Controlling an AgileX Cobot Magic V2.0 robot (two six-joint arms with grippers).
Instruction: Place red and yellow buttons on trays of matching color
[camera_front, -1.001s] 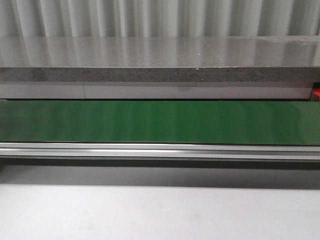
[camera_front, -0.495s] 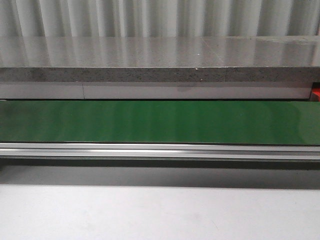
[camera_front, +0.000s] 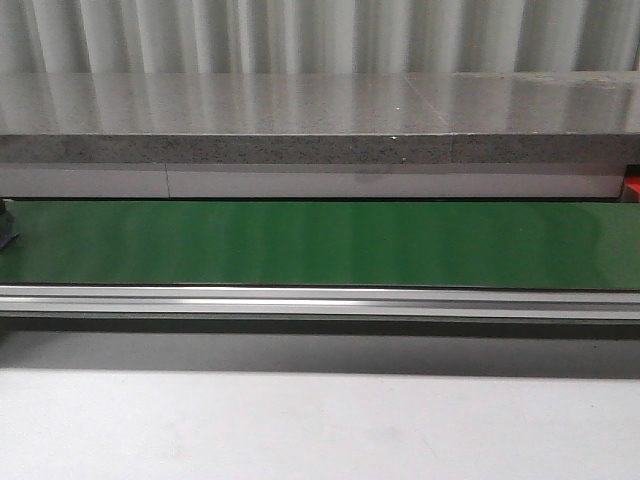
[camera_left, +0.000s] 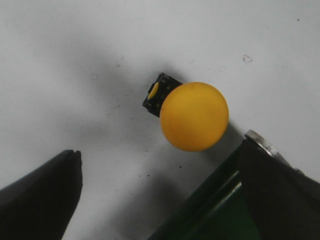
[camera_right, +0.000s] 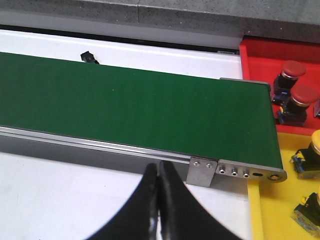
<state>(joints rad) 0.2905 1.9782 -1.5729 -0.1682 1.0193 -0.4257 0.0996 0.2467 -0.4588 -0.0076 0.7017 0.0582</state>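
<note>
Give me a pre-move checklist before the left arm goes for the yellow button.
1. Left gripper open: ok, jaws stand wide apart.
2. Yellow button in the left wrist view: ok, it lies on the white surface beside the green belt, not between the jaws.
3. Button centred between the jaws: not ok, it sits off toward one finger.
4. Right gripper out of the way: ok, shut and empty, near the belt's front edge.
5. Yellow tray has room: ok, bare yellow shows beside two yellow buttons already there.
6. Belt free of other buttons: ok in the front view.
</note>
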